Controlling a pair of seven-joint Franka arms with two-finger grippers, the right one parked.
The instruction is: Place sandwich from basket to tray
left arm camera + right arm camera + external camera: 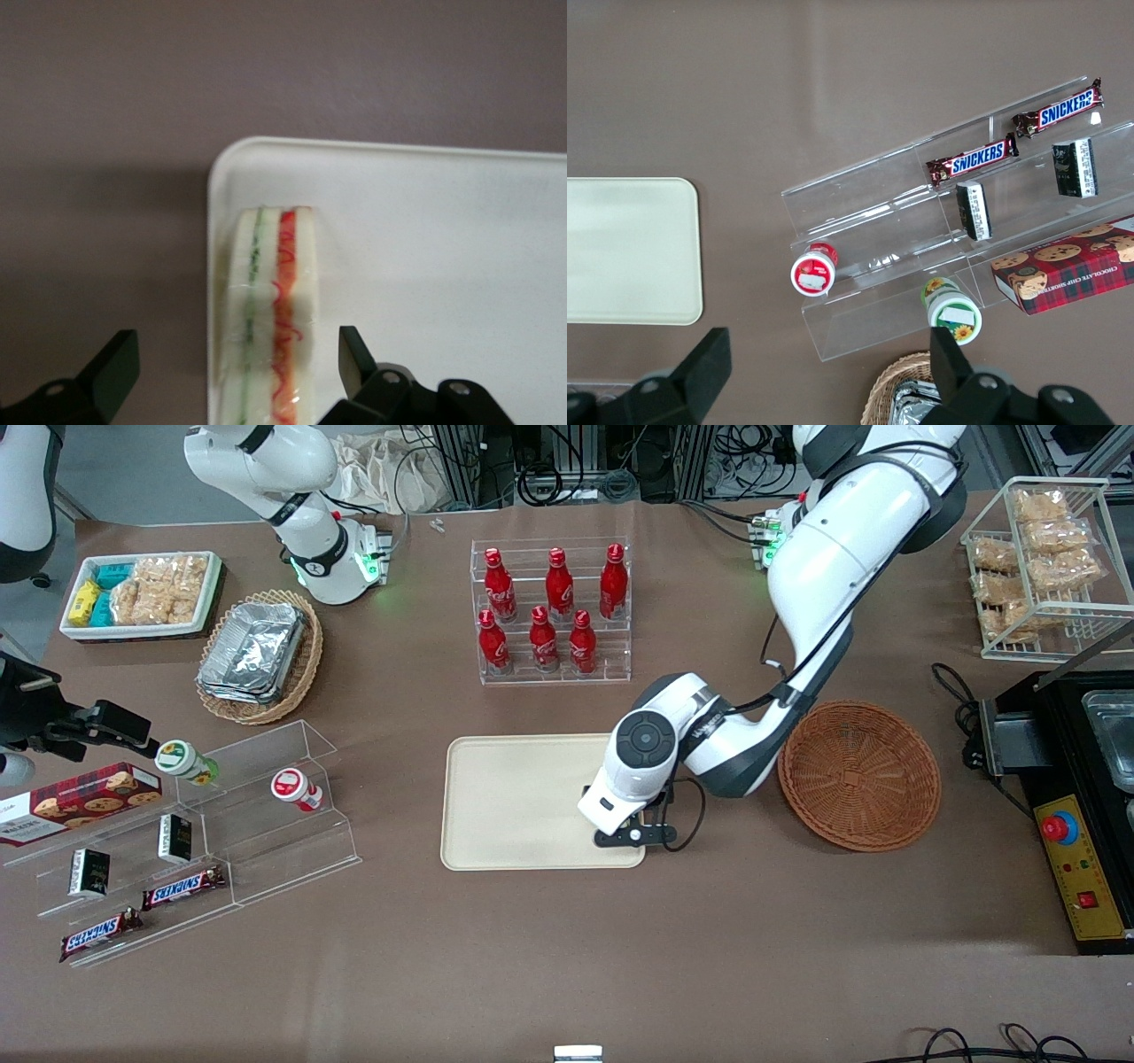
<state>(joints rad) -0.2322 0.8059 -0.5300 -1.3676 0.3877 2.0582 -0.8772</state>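
Note:
The sandwich (270, 301), a wedge of pale bread in clear wrap with red and green filling lines, rests on the cream-beige tray (443, 248) close to one rounded corner. My left gripper (236, 341) is open, with one finger on each side of the sandwich and a gap on both sides. In the front view the gripper (613, 817) hangs over the tray's (514, 797) corner that is nearest the basket and toward the camera, and the arm hides the sandwich. The round reddish-brown wicker basket (859, 775) beside the tray holds nothing.
A clear rack of red bottles (554, 611) stands farther from the camera than the tray. A tan wicker basket of foil containers (261, 655) and a clear stepped shelf (221, 815) lie toward the parked arm's end. A wire snack rack (1041, 567) and a black control box (1076, 868) stand at the working arm's end.

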